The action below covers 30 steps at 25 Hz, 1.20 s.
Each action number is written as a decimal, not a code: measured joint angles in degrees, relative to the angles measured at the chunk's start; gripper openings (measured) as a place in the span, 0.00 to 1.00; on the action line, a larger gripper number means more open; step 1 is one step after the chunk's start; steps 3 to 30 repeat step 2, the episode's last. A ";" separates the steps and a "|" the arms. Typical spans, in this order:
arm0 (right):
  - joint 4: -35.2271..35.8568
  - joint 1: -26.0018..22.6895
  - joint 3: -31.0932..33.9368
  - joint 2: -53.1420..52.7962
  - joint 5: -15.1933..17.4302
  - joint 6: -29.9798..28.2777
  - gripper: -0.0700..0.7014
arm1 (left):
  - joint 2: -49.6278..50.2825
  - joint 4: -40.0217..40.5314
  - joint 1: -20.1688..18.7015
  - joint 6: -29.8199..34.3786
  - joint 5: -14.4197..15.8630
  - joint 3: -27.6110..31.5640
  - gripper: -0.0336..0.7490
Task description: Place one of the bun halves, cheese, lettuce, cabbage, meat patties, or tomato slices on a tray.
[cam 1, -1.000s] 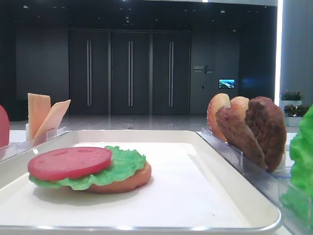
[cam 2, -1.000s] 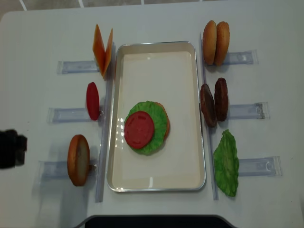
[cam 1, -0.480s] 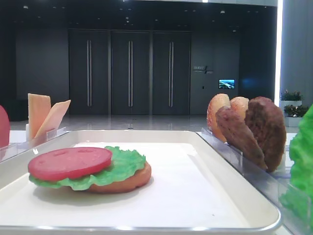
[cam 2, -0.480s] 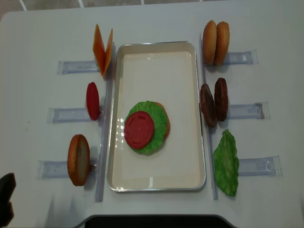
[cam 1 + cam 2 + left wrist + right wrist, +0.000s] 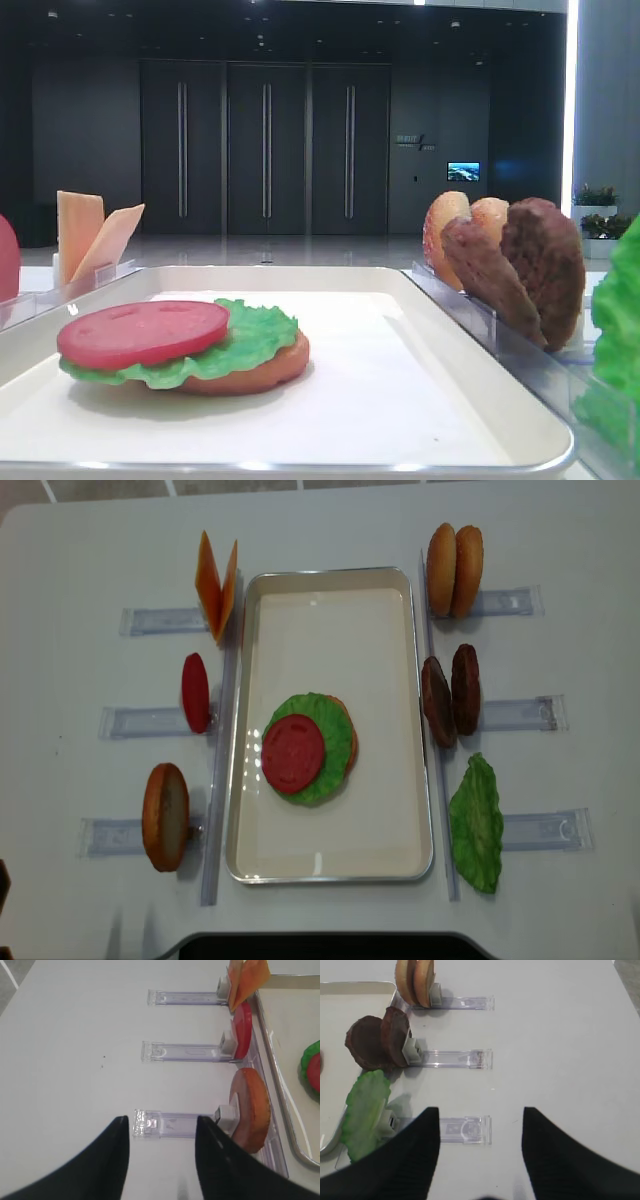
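Note:
On the white tray (image 5: pixel 330 630) lies a stack: a bun half (image 5: pixel 351 742), lettuce (image 5: pixel 335 740) and a tomato slice (image 5: pixel 293 752) on top. My left gripper (image 5: pixel 160 1125) hangs open and empty over the table, left of an upright bun half (image 5: pixel 250 1110). Beyond it stand a tomato slice (image 5: pixel 243 1037) and cheese (image 5: pixel 247 977). My right gripper (image 5: pixel 480 1112) is open and empty, right of a lettuce leaf (image 5: pixel 365 1107), the meat patties (image 5: pixel 377 1042) and two bun halves (image 5: pixel 415 980). Cabbage is out of view.
Clear plastic racks (image 5: pixel 150 720) lie on both sides of the tray and hold the upright pieces. One rack end (image 5: pixel 170 1124) sits just past my left fingertips, another (image 5: pixel 465 1130) just past my right ones. The white table's front edge runs close below the tray.
The left arm's dark shape slid down along the left edge of the overhead view and is almost out of it. The food and the tray have not moved.

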 joint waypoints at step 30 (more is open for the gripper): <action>0.00 0.00 0.00 0.00 0.00 0.00 0.56 | 0.00 0.00 0.00 0.00 0.00 0.00 0.45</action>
